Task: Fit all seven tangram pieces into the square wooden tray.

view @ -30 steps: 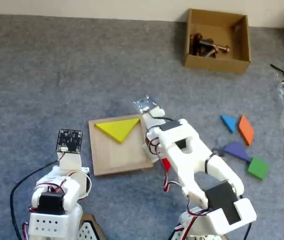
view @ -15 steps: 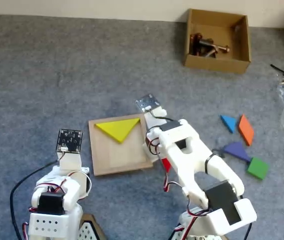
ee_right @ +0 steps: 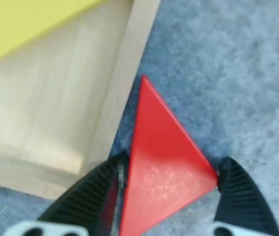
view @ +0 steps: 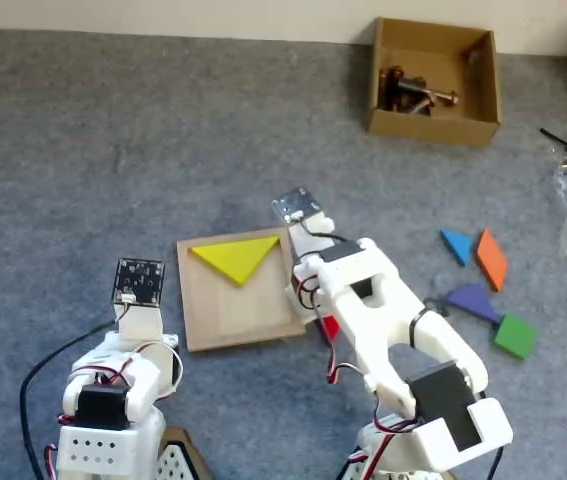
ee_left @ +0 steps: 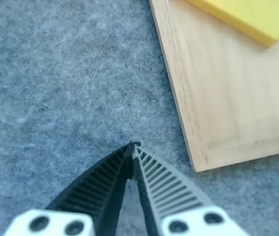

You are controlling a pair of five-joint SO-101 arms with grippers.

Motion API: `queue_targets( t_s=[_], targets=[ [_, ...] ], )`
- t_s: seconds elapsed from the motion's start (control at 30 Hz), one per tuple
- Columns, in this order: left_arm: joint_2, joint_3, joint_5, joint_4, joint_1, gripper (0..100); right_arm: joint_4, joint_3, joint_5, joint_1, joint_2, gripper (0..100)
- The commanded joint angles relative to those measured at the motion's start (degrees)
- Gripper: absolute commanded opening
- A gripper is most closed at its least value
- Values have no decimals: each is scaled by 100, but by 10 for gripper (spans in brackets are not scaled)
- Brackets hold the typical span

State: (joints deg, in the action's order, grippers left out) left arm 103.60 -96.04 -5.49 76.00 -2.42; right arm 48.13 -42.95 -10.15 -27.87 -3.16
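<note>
Red triangle point(ee_right: 164, 147) lies clamped in my right gripper point(ee_right: 172, 164) on the carpet point(ee_right: 228, 73), long edge alongside the wooden tray point(ee_right: 124, 93) rim, so I judge it must cross that rim.

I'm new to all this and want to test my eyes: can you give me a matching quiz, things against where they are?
1. yellow triangle
2. red triangle
3. green square
4. left end effector

A. on the carpet beside the purple piece, away from the wooden tray
B. inside the tray
C. shut, over the carpet by the tray's corner
D. between the right end effector's fingers, just outside the tray

Pairs: 1-B, 2-D, 3-A, 4-C
</note>
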Motion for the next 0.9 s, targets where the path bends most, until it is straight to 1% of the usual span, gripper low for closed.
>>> queue_targets(
  t_s=[0.0,0.87],
  targets=[
    [40,-110,-44,-9,84,5,-48,-119,44,-22,-22,238],
    [40,-110,-44,-9,84,5,-31,-347,9,-31,-22,238]
  ],
)
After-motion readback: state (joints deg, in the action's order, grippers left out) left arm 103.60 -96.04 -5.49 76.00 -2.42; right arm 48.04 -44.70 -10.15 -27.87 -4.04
